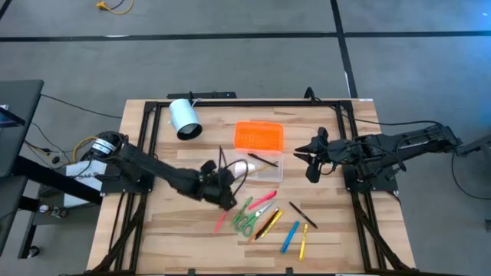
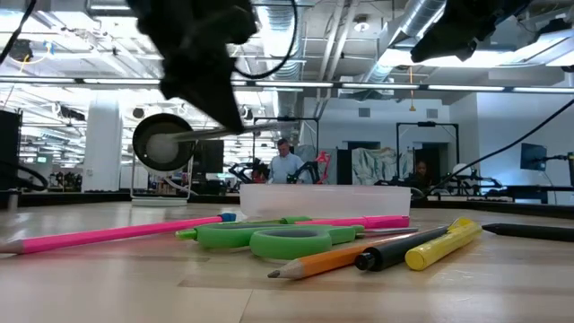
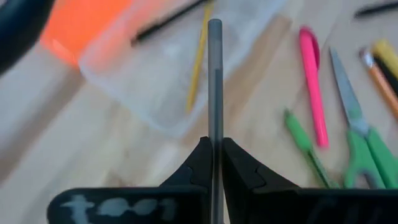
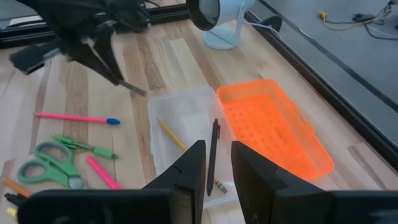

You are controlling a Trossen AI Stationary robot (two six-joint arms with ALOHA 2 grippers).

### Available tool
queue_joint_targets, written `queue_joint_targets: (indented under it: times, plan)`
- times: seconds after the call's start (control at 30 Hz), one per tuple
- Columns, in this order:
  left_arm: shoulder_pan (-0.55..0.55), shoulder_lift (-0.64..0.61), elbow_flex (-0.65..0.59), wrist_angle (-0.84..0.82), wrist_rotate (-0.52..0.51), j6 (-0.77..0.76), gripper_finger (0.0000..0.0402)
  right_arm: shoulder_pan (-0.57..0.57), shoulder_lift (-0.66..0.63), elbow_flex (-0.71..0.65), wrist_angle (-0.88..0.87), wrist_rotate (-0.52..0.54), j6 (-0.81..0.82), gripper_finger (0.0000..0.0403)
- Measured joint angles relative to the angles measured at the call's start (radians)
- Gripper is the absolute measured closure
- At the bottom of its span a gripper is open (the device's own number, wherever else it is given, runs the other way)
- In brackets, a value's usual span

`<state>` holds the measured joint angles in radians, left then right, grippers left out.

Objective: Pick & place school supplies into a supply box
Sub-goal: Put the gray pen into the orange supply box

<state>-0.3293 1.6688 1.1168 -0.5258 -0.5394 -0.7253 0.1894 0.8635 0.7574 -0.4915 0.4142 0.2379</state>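
One grey pencil (image 3: 215, 81) pinched in closed left tool (image 3: 214, 163) near clear supply box (image 3: 165, 87): light, stiff, slick, best gripped mid-shaft. Seen by right wrist: right tool (image 4: 215, 163) partly open, empty, right of box; remaining supplies loose on tabletop (image 4: 62, 87)

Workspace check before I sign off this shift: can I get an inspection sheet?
Surface: wooden table, black frame.
Job's things: clear box open, orange lid beside it; yellow pencil and dark pen inside; scissors, pens, markers loose on the table.
Clutter: white cylinder.
Grippers: left gripper shut on grey pencil near the box; right gripper waits at box's right.
Cables: yellow cable on floor.
Surroundings: person behind table.
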Motion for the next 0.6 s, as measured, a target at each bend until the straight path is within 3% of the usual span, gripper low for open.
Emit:
queue_joint_targets:
  times: [0.37,0.6]
  plan:
    - [0.194,0.001,0.001,0.258,0.117,0.446,0.0400,0.000,0.000,0.000,0.007,0.004,-0.001,0.0331]
    - [0.291,0.002,0.001,0.289,0.189,0.577,0.0400,0.000,0.000,0.000,0.022,0.007,0.021,0.0331]
